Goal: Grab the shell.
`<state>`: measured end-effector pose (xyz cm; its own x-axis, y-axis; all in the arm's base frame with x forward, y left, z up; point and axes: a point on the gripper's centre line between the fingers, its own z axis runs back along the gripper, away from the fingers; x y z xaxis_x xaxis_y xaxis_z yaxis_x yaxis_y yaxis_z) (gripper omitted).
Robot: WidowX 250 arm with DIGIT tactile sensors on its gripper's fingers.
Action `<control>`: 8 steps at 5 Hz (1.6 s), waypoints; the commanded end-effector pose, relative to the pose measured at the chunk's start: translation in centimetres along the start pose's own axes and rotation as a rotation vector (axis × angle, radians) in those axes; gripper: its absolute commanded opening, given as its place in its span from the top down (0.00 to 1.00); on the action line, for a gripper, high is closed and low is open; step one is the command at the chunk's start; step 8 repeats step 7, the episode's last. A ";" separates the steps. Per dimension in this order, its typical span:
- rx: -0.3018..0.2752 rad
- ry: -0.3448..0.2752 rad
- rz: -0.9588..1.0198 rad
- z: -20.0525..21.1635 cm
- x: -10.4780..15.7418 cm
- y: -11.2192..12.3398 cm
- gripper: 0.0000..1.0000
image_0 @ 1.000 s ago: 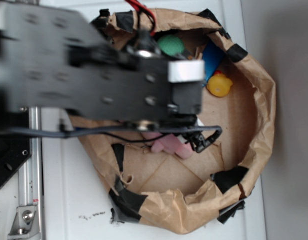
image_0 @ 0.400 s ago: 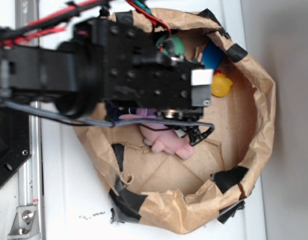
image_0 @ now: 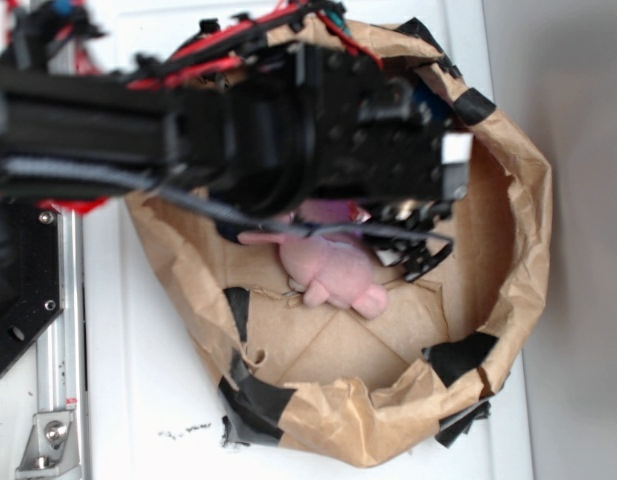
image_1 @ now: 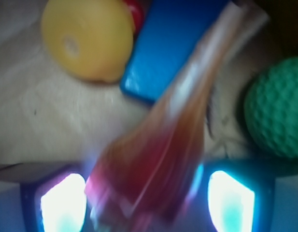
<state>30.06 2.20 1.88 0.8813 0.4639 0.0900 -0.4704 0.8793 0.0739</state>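
In the wrist view the shell [image_1: 163, 150], glossy orange-brown with a long thin tail pointing up right, lies blurred between my two lit fingers [image_1: 62, 203]. My gripper [image_1: 146, 205] is open around the shell's wide body, one finger on each side; I cannot tell whether they touch it. In the exterior view the black arm covers the shell. The gripper [image_0: 423, 240] hangs inside the brown paper basin [image_0: 518, 200], just right of the pink plush [image_0: 333, 270].
Wrist view: a yellow rubber duck [image_1: 86, 38] at the upper left, a blue block [image_1: 173, 43] under the shell's tail, a green ball [image_1: 276, 116] at the right. The basin's crumpled taped walls ring the gripper. A black mount [image_0: 18, 290] stands at the left.
The arm has moved right and toward the basin's far side, now covering the green ball, the blue block and the duck in the exterior view. The pink plush shows more fully.
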 end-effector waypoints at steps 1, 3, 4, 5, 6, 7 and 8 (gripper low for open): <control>-0.016 0.015 -0.021 1.6 0.7 1.1 1.00; -0.178 0.001 -0.398 11.7 -0.3 1.2 1.00; -0.170 0.050 -0.524 16.7 -0.2 0.8 1.00; -0.133 0.114 -0.610 17.8 -0.8 -0.3 1.00; -0.138 0.106 -0.611 17.6 -1.6 -0.9 1.00; -0.135 0.099 -0.594 17.4 -2.1 -0.9 1.00; -0.135 0.099 -0.594 17.4 -2.1 -0.9 1.00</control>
